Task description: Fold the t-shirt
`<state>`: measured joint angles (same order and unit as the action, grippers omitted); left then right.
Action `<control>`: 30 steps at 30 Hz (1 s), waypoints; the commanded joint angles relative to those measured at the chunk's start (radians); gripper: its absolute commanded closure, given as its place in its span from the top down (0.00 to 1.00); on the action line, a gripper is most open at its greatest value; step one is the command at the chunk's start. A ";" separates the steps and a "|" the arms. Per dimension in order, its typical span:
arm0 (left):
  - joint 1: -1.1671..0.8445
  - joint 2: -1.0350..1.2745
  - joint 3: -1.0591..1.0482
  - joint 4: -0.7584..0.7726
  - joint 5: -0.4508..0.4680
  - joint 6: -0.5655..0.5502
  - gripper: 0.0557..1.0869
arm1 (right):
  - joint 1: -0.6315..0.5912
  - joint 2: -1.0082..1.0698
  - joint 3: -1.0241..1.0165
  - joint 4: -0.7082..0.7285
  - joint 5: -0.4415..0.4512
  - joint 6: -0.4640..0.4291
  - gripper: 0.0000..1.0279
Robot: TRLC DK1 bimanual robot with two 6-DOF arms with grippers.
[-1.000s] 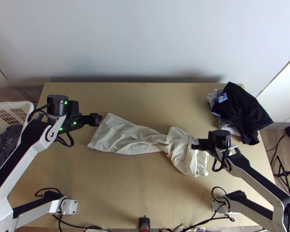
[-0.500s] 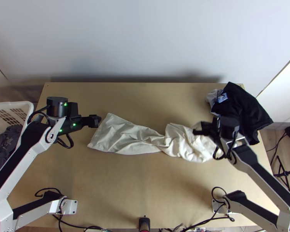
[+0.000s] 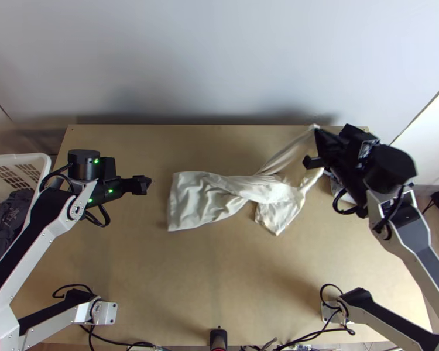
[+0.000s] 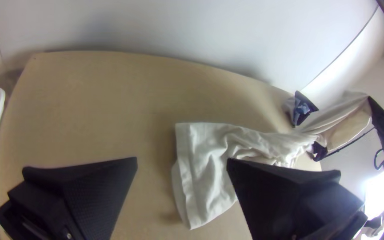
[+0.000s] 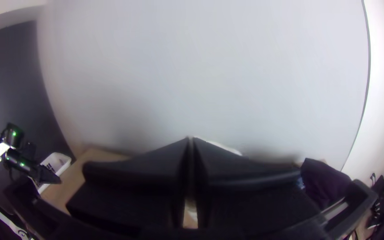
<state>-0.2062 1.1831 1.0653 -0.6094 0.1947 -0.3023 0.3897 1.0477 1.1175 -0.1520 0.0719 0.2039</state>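
Cream-white and thin, the t-shirt (image 3: 238, 188) lies twisted at the middle of the surface (image 3: 219, 281), and one part of it rises, stretched, up to the right gripper (image 5: 191, 140). The end toward the left arm is flatter, with a rather straight edge, like a hem. I judge this cloth to be light, very soft and limp: it will not break, but it wrinkles easily, and one hold alone would only make it hang in a rope. The right gripper is closed narrowly on the raised part. The left gripper (image 3: 147, 183) is wide and holds nothing, beside the flat end but apart from it. For this gripper, a corner of the straight edge seems the best place to pinch, so that both could spread the twist. Farther out are a dark garment (image 5: 323, 180) and a white basket (image 3: 20, 158).
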 commanded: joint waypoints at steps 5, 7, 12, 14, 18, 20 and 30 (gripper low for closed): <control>0.019 -0.004 -0.019 0.031 0.000 -0.004 0.95 | 0.043 -0.011 0.127 -0.012 0.002 -0.001 0.03; 0.021 -0.005 -0.022 0.036 0.000 -0.004 0.95 | 0.043 -0.011 0.131 -0.014 0.002 0.000 0.03; 0.018 -0.010 -0.028 0.056 0.000 -0.008 0.95 | 0.060 0.003 0.237 -0.058 0.002 0.026 0.03; 0.014 -0.010 -0.038 0.074 -0.003 -0.008 0.95 | 0.064 0.009 0.289 -0.067 0.003 0.034 0.03; -0.030 -0.008 -0.070 0.123 -0.060 -0.004 0.95 | 0.058 0.043 0.418 -0.069 0.062 0.052 0.03; -0.064 -0.008 -0.090 0.155 -0.081 -0.003 0.95 | 0.054 0.064 0.475 -0.078 0.069 0.054 0.03; -0.358 0.092 -0.156 0.462 -0.146 -0.014 0.95 | 0.081 0.114 0.522 -0.090 0.072 0.088 0.03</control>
<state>-0.3950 1.2045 0.9512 -0.3294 0.0761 -0.3065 0.4507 1.1336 1.5993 -0.2272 0.1413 0.2684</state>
